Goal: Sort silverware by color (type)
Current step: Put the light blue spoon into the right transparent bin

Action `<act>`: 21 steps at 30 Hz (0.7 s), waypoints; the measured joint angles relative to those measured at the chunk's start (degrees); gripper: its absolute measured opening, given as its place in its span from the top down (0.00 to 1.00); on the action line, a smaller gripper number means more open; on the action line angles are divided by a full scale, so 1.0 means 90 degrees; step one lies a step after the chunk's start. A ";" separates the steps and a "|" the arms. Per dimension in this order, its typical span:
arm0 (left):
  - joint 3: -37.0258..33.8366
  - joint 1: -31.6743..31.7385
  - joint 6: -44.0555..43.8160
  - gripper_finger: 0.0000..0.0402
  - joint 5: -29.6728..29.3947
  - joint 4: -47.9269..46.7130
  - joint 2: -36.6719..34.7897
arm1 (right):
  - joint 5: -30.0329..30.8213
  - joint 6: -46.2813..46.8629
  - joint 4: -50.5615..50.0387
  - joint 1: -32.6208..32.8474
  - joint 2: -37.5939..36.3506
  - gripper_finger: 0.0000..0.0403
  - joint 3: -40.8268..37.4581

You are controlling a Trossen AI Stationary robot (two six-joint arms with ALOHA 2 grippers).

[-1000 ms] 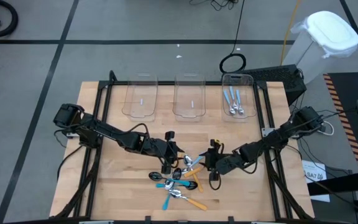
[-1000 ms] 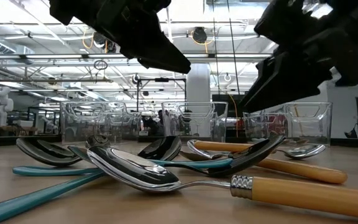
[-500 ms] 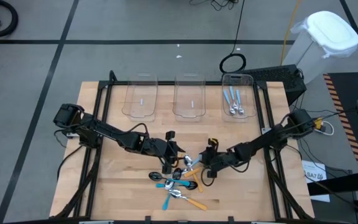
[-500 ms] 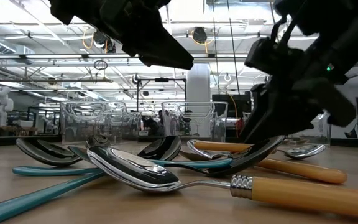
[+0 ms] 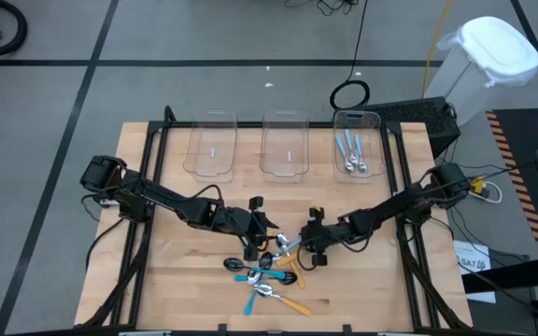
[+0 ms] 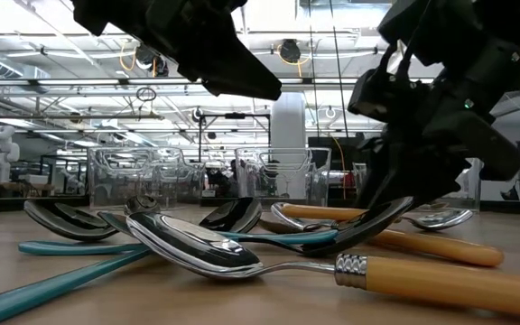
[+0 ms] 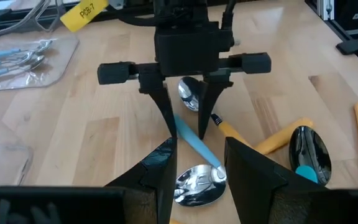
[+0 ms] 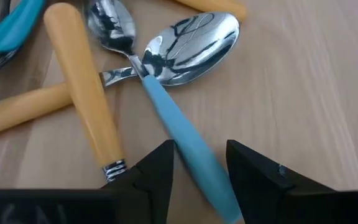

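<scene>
At the table's front centre, the right gripper [image 5: 312,245] hangs low over the spoon pile [image 5: 269,275], fingers parted astride a light-blue handle [image 8: 188,140] without clamping it. Both wrist views show that handle running between the fingers to a silver bowl [image 8: 194,43], beside an orange handle [image 8: 82,81]. Facing it across the pile, the left gripper [image 5: 255,245] is partly open and holds nothing. Farther back, the high view shows three clear bins, the right bin [image 5: 355,140] holding light-blue spoons [image 5: 350,154]
</scene>
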 joint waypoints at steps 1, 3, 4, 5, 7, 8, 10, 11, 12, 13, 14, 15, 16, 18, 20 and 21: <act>-0.0002 0.0000 0.0000 0.67 0.0000 0.0044 0.0002 | -0.0002 0.0043 -0.0067 -0.0002 -0.0002 0.68 0.0003; -0.0002 0.0000 -0.0002 0.67 0.0002 0.0121 0.0000 | -0.0005 0.0113 -0.0190 -0.0002 -0.0004 0.72 0.0012; -0.0002 0.0000 -0.0001 0.67 0.0000 0.0148 0.0000 | -0.0005 0.0120 -0.0237 0.0001 -0.0006 0.74 0.0017; -0.0002 0.0000 -0.0002 0.67 0.0001 0.0169 0.0002 | -0.0010 0.0118 -0.0272 0.0001 -0.0008 0.77 0.0017; -0.0002 0.0000 0.0000 0.67 0.0001 0.0223 0.0001 | -0.0006 0.0094 -0.0307 0.0001 -0.0009 0.83 0.0017; -0.0002 0.0000 0.0000 0.67 0.0002 0.0241 0.0001 | -0.0002 0.0070 -0.0320 0.0001 -0.0011 0.85 0.0017; -0.0002 0.0000 0.0000 0.67 0.0002 0.0240 0.0000 | 0.0010 -0.0039 -0.0333 0.0001 -0.0014 0.89 0.0017; -0.0002 0.0000 0.0000 0.67 0.0002 0.0238 0.0002 | 0.0022 -0.0064 -0.0341 0.0001 -0.0014 0.89 0.0017; -0.0002 0.0000 0.0000 0.67 0.0001 0.0238 0.0001 | 0.0033 -0.0077 -0.0344 0.0001 -0.0014 0.89 0.0017; -0.0002 0.0000 0.0002 0.67 0.0002 0.0238 0.0001 | 0.0048 -0.0077 -0.0347 0.0001 -0.0014 0.89 0.0015; -0.0002 0.0000 0.0012 0.67 0.0002 0.0238 0.0002 | 0.0053 -0.0077 -0.0347 0.0001 -0.0014 0.89 0.0011; -0.0002 0.0000 0.0030 0.67 0.0000 0.0236 0.0002 | 0.0058 -0.0078 -0.0343 0.0001 -0.0011 0.89 0.0010; -0.0002 0.0000 0.0033 0.67 0.0000 0.0236 0.0000 | 0.0060 -0.0085 -0.0334 0.0001 -0.0010 0.89 0.0010; -0.0002 0.0000 0.0033 0.67 0.0002 0.0236 0.0002 | 0.0069 -0.0144 -0.0294 0.0001 -0.0008 0.89 0.0004; -0.0002 0.0000 0.0036 0.67 0.0002 0.0233 0.0001 | 0.0075 -0.0203 -0.0253 0.0003 -0.0006 0.89 -0.0002; -0.0002 0.0000 0.0036 0.67 0.0002 0.0233 0.0002 | 0.0075 -0.0220 -0.0243 0.0003 -0.0006 0.89 -0.0002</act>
